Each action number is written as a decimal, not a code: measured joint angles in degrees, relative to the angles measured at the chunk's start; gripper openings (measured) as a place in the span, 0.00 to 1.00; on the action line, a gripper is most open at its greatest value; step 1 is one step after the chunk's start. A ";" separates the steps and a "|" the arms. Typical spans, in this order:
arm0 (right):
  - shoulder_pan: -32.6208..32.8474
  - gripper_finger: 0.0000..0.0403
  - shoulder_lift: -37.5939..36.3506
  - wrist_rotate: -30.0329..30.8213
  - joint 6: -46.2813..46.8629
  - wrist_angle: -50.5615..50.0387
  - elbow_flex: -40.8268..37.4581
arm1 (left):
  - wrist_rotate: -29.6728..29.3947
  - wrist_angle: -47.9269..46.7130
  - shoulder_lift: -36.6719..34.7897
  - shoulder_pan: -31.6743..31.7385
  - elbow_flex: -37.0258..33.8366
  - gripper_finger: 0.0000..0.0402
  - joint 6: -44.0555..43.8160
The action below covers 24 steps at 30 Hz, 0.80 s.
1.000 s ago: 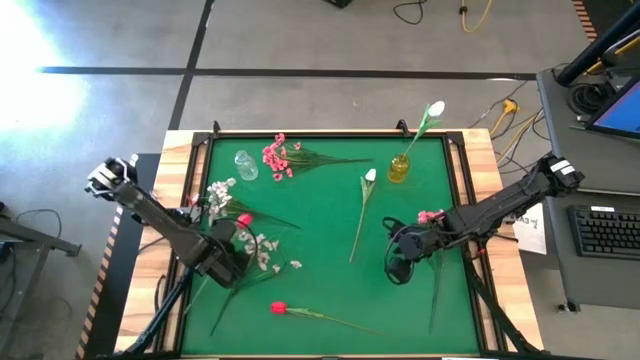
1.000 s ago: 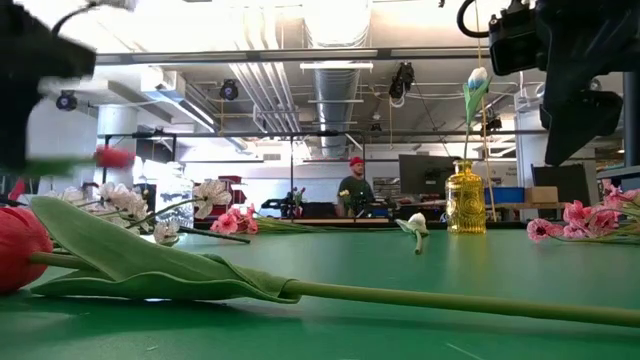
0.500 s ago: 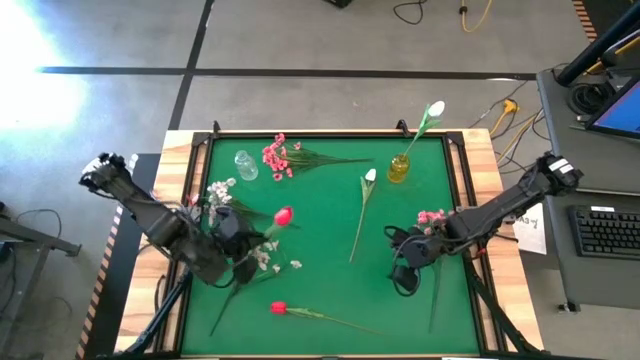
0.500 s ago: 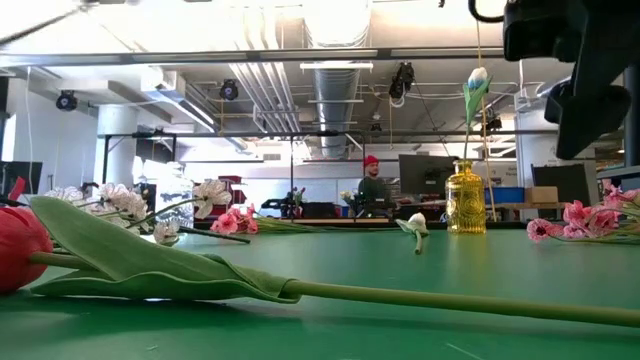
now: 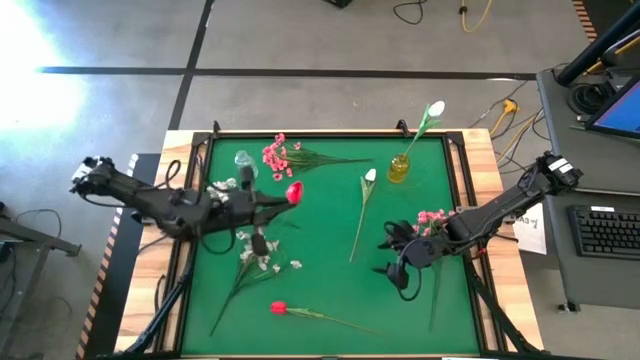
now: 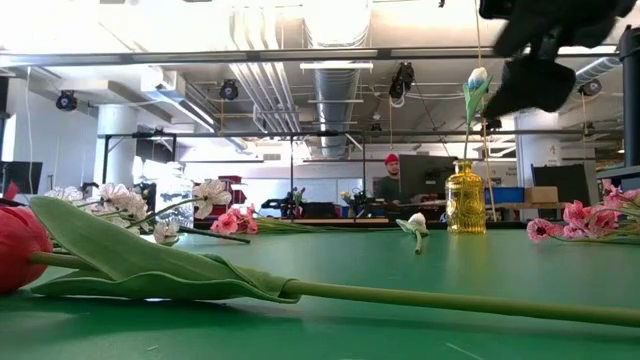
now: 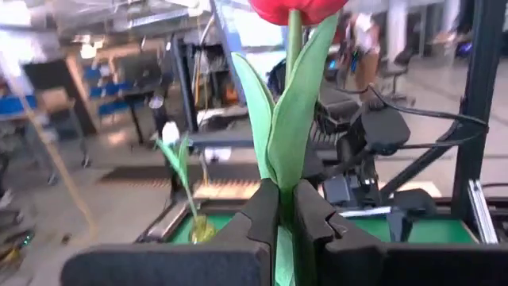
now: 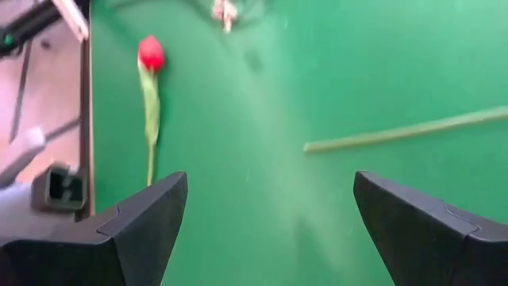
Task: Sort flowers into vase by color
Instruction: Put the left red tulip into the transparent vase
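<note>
Left gripper [image 7: 286, 218] pinches a red bud flower [image 5: 293, 192] by its thin green stem, fingers clamped, lifted over the table's [image 5: 330, 290] 10 o'clock area.
Your right gripper [image 5: 392, 256] hovers at 4 o'clock, fingers spread wide, beside the pink blossom spray [image 5: 431, 217]; felt top is smooth green.

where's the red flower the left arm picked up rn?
In the high view the red-budded artificial flower is clamped by its green stem in the left hand, at the table's left-centre, just below the pink blossom spray near the clear glass vase.
</note>
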 joint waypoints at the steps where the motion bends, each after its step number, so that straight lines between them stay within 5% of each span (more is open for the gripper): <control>1: -0.01 0.87 0.00 1.65 -0.23 0.57 0.00 | 1.89 2.37 -0.33 1.82 -2.12 0.00 0.22; 12: -0.44 0.87 0.00 8.10 -2.78 5.07 0.00 | 4.13 9.80 -15.57 15.81 -20.91 0.00 -5.28; 19: -2.53 0.87 0.00 11.28 -4.78 5.96 0.00 | 3.88 9.90 -27.79 21.36 -26.72 0.00 -3.24; 24: -3.62 0.87 0.00 11.30 -5.70 6.46 0.00 | -2.00 9.39 -32.88 24.35 -28.51 0.00 0.92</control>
